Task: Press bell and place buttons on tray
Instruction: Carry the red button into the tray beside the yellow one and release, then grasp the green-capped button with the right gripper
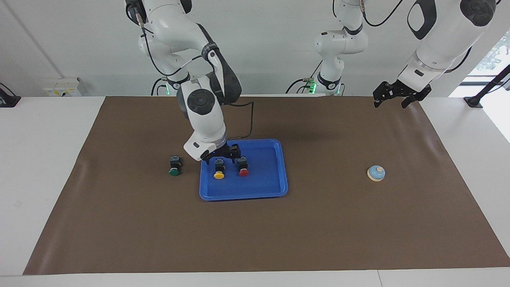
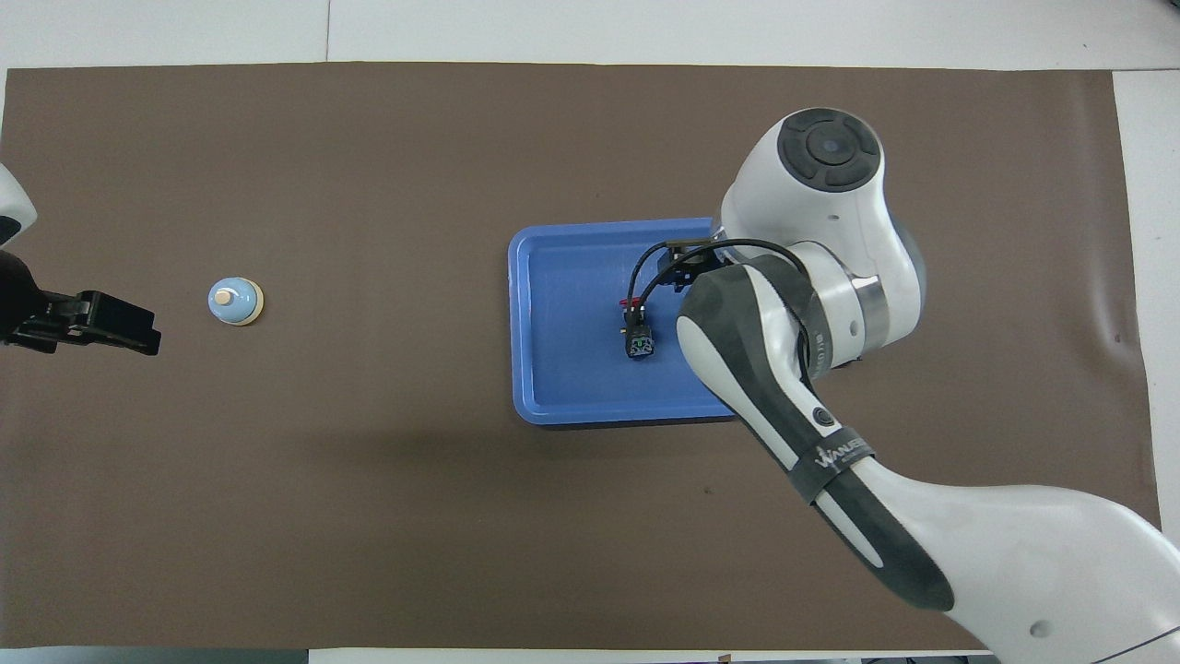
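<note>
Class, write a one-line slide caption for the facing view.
Yellow button and red button lie on the blue tray; green button and bell sit on the mat.

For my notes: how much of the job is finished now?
Done: the yellow button and red button lie in the tray. In hand: nothing; the right gripper hangs open above them, and the left gripper waits. Left: the green button, on the mat. Whether the bell was pressed is not visible.
</note>
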Controlling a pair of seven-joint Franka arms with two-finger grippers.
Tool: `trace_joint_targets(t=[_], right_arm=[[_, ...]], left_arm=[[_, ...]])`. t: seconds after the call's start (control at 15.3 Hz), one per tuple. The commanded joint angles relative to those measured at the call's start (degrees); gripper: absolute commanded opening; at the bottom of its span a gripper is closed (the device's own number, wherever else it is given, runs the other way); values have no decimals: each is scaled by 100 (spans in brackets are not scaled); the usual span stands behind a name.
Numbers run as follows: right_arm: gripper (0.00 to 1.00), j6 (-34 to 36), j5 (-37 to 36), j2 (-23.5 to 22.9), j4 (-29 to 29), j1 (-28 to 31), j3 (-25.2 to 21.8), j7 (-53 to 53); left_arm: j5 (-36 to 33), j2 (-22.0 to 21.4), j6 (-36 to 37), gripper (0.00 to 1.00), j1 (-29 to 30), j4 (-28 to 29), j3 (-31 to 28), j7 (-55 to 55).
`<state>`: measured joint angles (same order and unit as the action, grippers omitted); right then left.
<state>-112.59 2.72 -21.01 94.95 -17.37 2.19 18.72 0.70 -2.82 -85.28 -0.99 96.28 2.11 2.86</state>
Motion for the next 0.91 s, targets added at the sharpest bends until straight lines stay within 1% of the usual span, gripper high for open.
trace_joint_targets(t=[0.0, 0.13, 0.33, 0.52, 0.85], right_arm=[[100, -96, -122, 332, 653, 286, 53, -272], [100, -237, -166, 544, 1067, 601, 53, -350], [100, -526, -166, 694, 1550, 936, 53, -641], [100, -1044, -166, 870, 2183, 1042, 53, -641], [100, -1642, -166, 975, 2712, 1192, 62, -852]], left_arm=[[-97, -87, 29, 100, 11, 57, 0, -23], [-97, -87, 29, 100, 11, 57, 0, -23], [-97, -87, 29, 100, 11, 57, 0, -23], [-97, -87, 29, 100, 11, 57, 0, -23], [-97, -87, 29, 100, 11, 57, 0, -23]])
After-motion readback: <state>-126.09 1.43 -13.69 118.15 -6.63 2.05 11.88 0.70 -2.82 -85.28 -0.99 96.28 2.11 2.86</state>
